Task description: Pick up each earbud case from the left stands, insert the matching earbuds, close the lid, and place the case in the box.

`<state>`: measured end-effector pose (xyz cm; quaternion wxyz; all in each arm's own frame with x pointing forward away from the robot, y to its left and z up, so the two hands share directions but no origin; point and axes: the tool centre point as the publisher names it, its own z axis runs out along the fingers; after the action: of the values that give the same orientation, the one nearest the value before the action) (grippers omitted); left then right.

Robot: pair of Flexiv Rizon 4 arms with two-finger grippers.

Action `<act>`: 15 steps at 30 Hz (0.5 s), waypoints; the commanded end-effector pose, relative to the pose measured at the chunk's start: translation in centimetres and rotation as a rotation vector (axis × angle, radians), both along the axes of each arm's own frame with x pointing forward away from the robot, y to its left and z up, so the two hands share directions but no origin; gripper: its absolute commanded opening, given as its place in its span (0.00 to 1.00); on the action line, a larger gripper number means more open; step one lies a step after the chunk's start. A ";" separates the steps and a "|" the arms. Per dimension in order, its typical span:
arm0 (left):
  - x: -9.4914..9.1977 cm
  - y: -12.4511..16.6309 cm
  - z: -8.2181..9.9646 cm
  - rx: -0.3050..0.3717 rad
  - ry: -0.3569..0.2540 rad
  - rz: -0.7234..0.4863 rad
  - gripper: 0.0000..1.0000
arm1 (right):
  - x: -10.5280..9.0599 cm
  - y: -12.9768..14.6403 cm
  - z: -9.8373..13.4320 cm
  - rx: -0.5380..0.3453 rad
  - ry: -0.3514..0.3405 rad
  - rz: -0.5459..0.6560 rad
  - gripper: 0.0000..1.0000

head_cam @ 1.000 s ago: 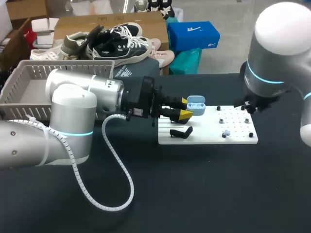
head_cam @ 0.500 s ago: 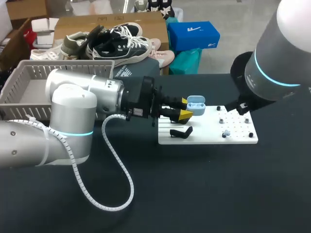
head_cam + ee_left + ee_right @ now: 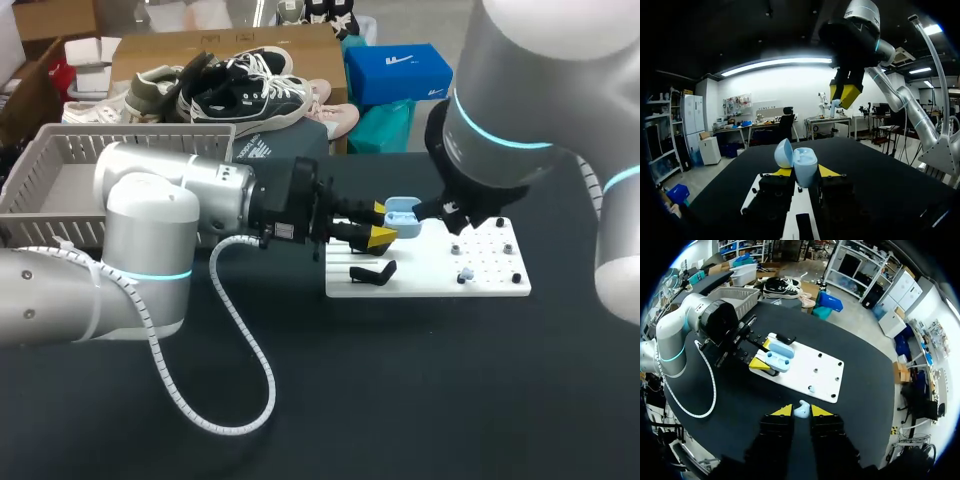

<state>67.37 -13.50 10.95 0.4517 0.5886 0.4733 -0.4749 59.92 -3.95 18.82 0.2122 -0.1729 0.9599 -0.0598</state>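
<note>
Pale-blue open earbud case [image 3: 403, 212] sits clamped in left gripper [image 3: 384, 224]; right gripper [image 3: 801, 413], pinching small pale earbud [image 3: 801, 408], just swung in high over the case, so insertion looks next.

Surroundings for me come down to the table [image 3: 420, 400]: a black matte top, cloth or mat, can't tell which. In the head view it spans the whole near side, and its far edge runs straight along the back. The right wrist view shows it as long and rectangular with one corner in sight. The light on it is even, with soft shadows.
</note>
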 end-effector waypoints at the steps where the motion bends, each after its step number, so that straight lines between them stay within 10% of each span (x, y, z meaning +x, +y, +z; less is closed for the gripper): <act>1: -0.1 -0.3 -0.2 -0.010 -0.002 -0.006 0.00 | 0.8 1.5 -0.4 -0.014 0.027 -0.012 0.00; 15: -0.3 -0.4 -0.5 -0.024 0.003 -0.001 0.00 | 1.6 2.9 -0.4 0.057 0.055 0.005 0.00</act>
<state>67.08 -13.90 10.50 0.4561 0.5836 0.4678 -0.4822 61.27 -0.55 18.32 0.1925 -0.1694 0.9660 -0.0313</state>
